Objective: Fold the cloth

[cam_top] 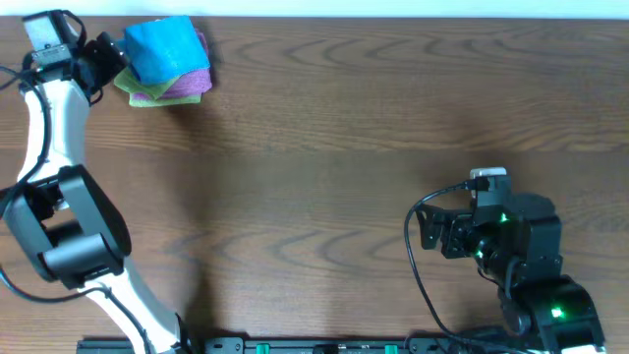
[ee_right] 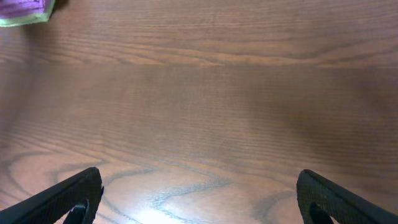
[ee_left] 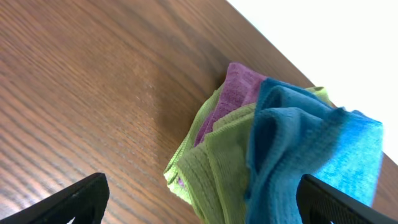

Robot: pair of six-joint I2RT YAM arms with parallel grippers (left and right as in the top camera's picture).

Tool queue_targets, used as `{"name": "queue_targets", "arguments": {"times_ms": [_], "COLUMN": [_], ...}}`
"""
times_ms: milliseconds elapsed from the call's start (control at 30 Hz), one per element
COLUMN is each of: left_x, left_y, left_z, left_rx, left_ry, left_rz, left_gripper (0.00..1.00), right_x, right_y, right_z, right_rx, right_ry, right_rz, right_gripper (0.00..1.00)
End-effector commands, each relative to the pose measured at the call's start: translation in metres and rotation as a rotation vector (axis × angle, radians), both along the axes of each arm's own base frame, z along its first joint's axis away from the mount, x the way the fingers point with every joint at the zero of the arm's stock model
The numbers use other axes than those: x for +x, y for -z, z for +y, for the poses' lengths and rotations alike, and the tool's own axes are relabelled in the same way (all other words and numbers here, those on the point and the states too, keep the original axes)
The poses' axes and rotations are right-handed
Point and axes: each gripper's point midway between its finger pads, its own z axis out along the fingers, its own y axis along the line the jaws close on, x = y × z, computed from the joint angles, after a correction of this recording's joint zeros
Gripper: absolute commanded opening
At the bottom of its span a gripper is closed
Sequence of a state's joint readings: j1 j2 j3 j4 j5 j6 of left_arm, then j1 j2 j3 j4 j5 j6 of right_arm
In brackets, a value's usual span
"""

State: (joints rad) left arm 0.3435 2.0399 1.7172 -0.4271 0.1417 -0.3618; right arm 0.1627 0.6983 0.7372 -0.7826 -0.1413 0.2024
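Observation:
The sky-blue cloth (cam_top: 165, 48) lies folded and rumpled on top of a stack at the table's far left. In the left wrist view the cloth (ee_left: 311, 149) sits on the lime-green and purple cloths. My left gripper (cam_top: 110, 57) is open right beside the stack; its fingers (ee_left: 202, 202) hover well above the table without gripping. My right gripper (cam_top: 428, 231) is open and empty at the near right, far from the cloth; the right wrist view (ee_right: 199, 196) shows only bare table between its fingers.
A lime-green folded cloth (ee_left: 217, 168) and a purple folded cloth (ee_left: 239, 87) lie under the blue one. The purple and green edge also shows in the right wrist view (ee_right: 23, 11). The table's far edge (cam_top: 393, 20) runs just behind the stack.

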Motion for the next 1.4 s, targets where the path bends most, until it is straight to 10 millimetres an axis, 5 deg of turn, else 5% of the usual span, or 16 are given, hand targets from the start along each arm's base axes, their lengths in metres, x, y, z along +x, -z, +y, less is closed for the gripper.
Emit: {"name": "queue_targets", "arguments": {"times_ms": [0, 400, 1033, 1367], "left_x": [-0.003, -0.038, -0.104, -0.128], "left_y": [-0.038, -0.080, -0.067, -0.057], "left_z": [0.005, -0.025, -0.118, -0.146], "left_rx": [0.056, 0.126, -0.127, -0.209], "left_ry": [0.009, 0.135, 0.319, 0.377], "left_rz": [-0.052, -0.003, 0.216, 0.319], "left_gripper": [0.95, 0.95, 0.95, 0.95], "right_x": [-0.001, -0.001, -0.001, -0.001], "right_y": [0.002, 0.002, 0.002, 0.002], "right_z": [-0.001, -0.001, -0.001, -0.001], "right_rx": [0.013, 0.013, 0.013, 0.013], "right_ry": [0.014, 0.014, 0.014, 0.014], "right_rz": [0.005, 0.005, 0.006, 0.005], "right_gripper": [0.99, 0.99, 0.99, 0.99]}}
